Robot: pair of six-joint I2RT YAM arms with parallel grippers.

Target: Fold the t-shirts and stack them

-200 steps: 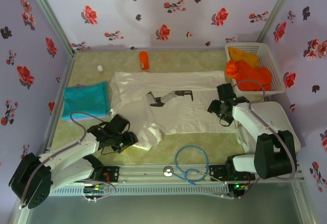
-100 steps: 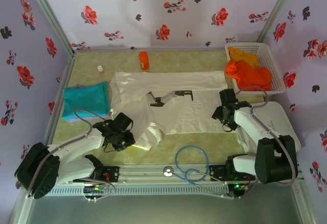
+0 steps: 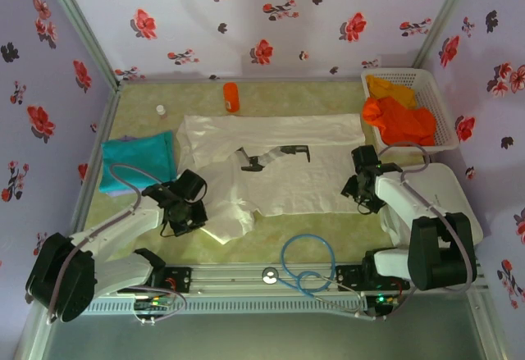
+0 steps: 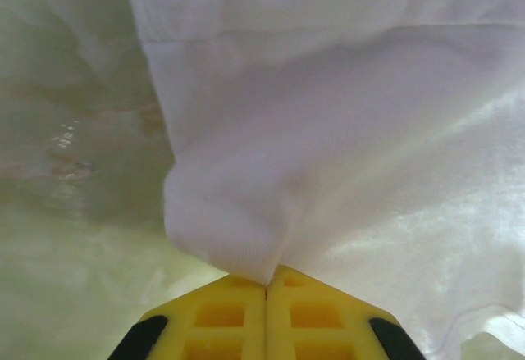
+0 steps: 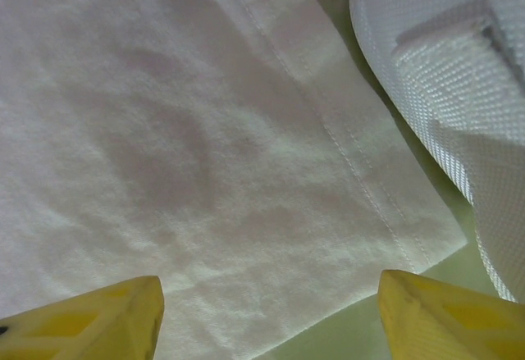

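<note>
White shirt [image 3: 287, 175] lies spread across the middle of the table [image 3: 328, 97], its near-left part bunched; the left gripper [image 3: 190, 212] is clenched on that bunch, and the left wrist view shows the yellow fingers [image 4: 328, 315] pressed together with cloth pinched at their tips, the fold running past the frame edges; the right gripper [image 3: 361, 181] is released, its fingers [image 5: 98, 319] spread wide above the hemmed near-right corner, whether they touch the cloth cannot be told; a white woven surface [image 5: 443, 73] beside that corner is cut off and unidentifiable; a dark marking [image 3: 275, 155] on the shirt is too small to read; teal shirt [image 3: 138, 159] lies folded at the left; orange shirts [image 3: 398, 118] sit heaped in the basket [image 3: 447, 126], partly hidden by its wall; the bottle [image 3: 231, 97] label is illegible.
</note>
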